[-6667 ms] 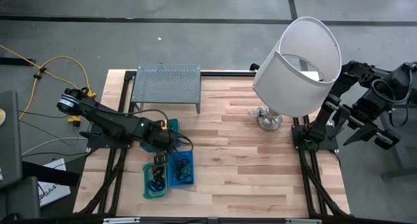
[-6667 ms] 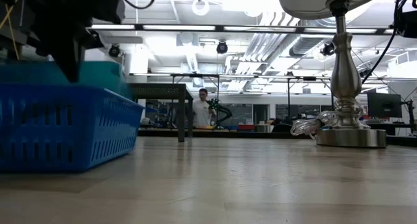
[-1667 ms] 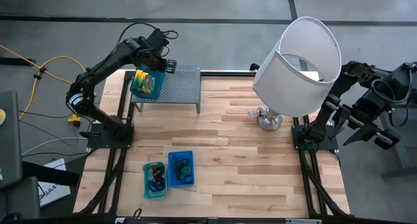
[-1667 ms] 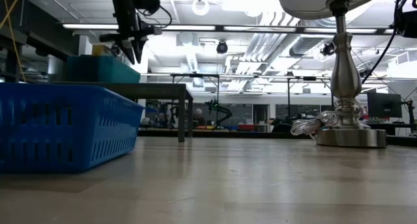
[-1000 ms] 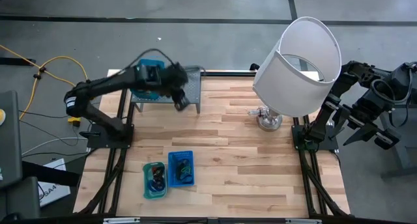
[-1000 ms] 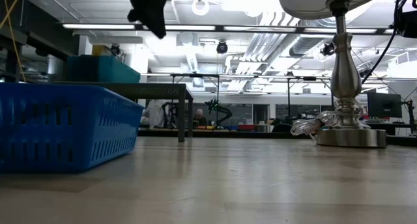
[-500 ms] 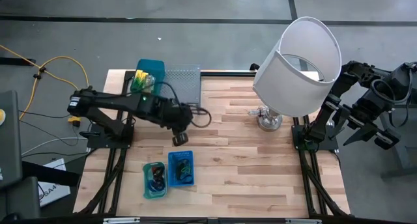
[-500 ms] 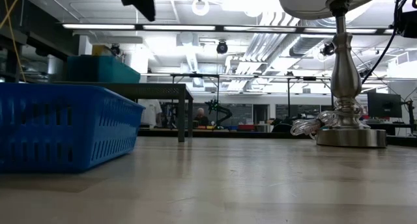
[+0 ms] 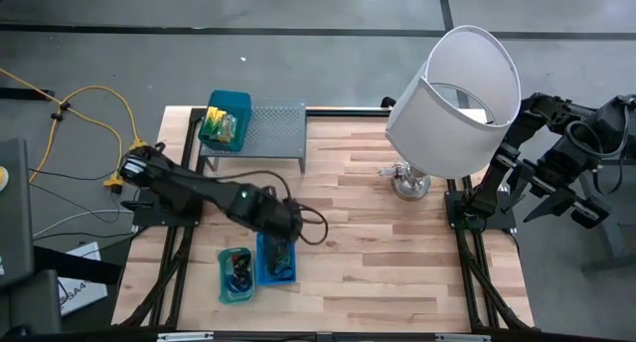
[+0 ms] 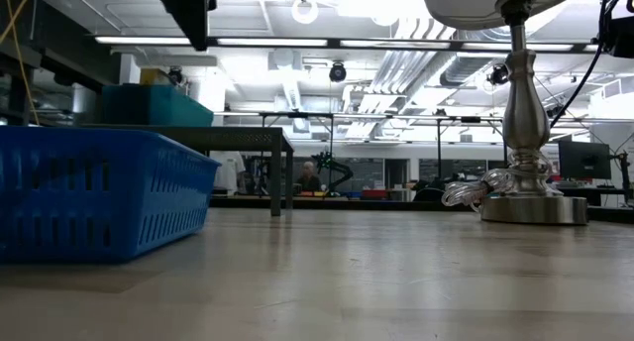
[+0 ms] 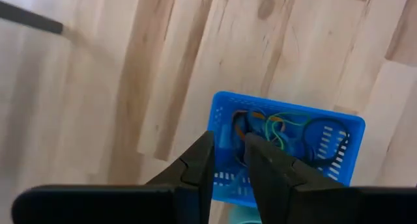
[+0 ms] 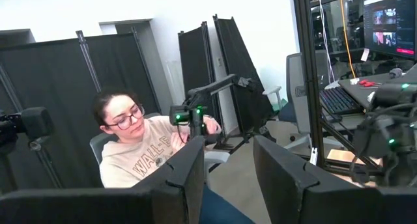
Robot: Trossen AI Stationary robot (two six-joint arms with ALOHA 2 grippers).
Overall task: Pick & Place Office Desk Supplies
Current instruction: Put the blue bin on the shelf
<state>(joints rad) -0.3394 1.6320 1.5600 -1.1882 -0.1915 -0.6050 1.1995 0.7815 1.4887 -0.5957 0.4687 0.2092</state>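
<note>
I hold the left gripper [image 11: 228, 160] above the blue tray [image 11: 326, 129] on the worktop [image 9: 397, 253], fingers slightly parted, gripping nothing. Loose supplies [image 11: 273, 129] lie inside that tray. The right gripper [image 12: 228, 162] waits off the worktop, fingers parted, empty.
</note>
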